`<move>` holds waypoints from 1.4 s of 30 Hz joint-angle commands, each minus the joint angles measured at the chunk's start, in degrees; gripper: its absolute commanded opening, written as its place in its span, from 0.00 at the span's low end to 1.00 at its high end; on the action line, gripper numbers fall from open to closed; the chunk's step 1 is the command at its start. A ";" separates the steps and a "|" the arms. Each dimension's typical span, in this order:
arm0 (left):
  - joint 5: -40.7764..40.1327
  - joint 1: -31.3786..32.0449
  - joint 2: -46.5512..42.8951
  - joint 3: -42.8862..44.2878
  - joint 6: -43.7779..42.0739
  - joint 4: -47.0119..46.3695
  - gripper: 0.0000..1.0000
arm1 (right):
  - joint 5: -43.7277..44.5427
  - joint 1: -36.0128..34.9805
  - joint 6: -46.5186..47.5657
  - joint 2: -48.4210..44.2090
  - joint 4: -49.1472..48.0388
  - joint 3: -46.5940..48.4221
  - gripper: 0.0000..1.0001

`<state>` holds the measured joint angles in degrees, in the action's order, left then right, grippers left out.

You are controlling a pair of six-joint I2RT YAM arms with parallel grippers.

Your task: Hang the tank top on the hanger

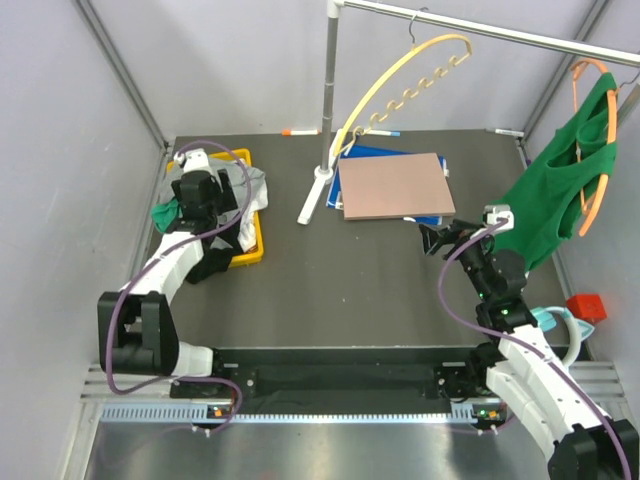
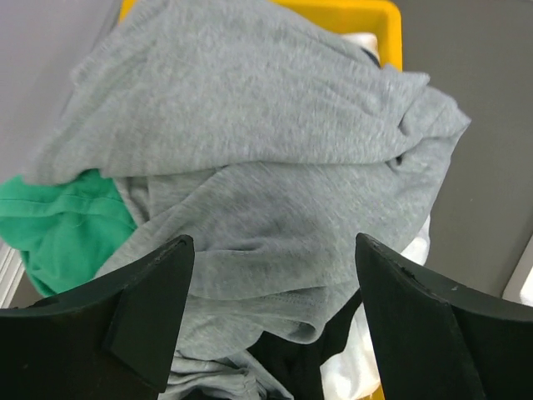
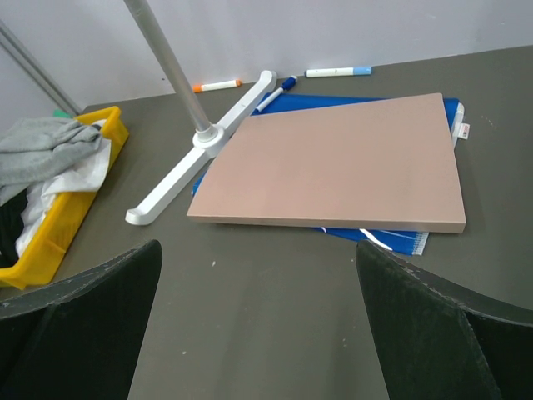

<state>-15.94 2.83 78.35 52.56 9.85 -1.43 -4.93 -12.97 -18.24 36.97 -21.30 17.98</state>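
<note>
Your left gripper (image 2: 271,250) hovers spread wide over the light grey thin-fabric tank top (image 2: 250,125), which lies heaped in the yellow plastic bin (image 2: 350,12). If you close too deep, you may also pinch the teal-green cloth (image 2: 58,225) beside it or the black garment (image 2: 291,358) under it. Your right gripper (image 3: 258,250) is spread and empty. The pale yellow curved hanger (image 1: 400,75) hangs well apart.

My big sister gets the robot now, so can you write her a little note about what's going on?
Left gripper: open, right above the grey tank top, not gripping it yet.
Right gripper: open and empty, hovering in front of the brown board.
Tank top: crumpled in the yellow bin, back left of the table.
Hanger: bare, hooked on the rail at the back.
Done: nothing yet.
Left to do: grab the top, lift it out, and get it onto the hanger.
</note>
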 commanded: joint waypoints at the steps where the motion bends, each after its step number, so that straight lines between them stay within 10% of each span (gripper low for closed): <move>1: 2.41 -0.37 2.07 -1.14 -0.62 -4.89 0.81 | 0.53 -0.12 -0.66 0.29 -1.38 1.62 1.00; 10: 2.50 -0.98 6.55 -2.02 -0.71 -8.76 0.71 | 0.71 -0.04 -0.57 0.56 -1.02 1.89 1.00; 15: 2.59 -0.98 6.21 -1.93 -0.44 -8.50 0.26 | 0.71 0.05 -0.57 0.82 -0.67 1.97 0.99; 23: 4.77 -0.90 -3.63 -2.37 0.26 -6.57 0.24 | 0.18 -0.04 -0.48 0.82 -0.67 2.15 1.00; 27: 5.57 -0.63 -9.52 -2.11 0.79 -5.60 0.00 | -0.43 -0.04 -0.57 0.73 -0.50 2.24 1.00; 42: 12.51 1.04 -16.83 16.69 1.93 -4.20 0.00 | -1.40 -0.04 -0.57 -0.50 0.21 2.50 1.00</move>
<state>-7.31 3.31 61.30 61.08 11.84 -2.26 -5.48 -12.97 -18.26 37.17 -19.77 18.00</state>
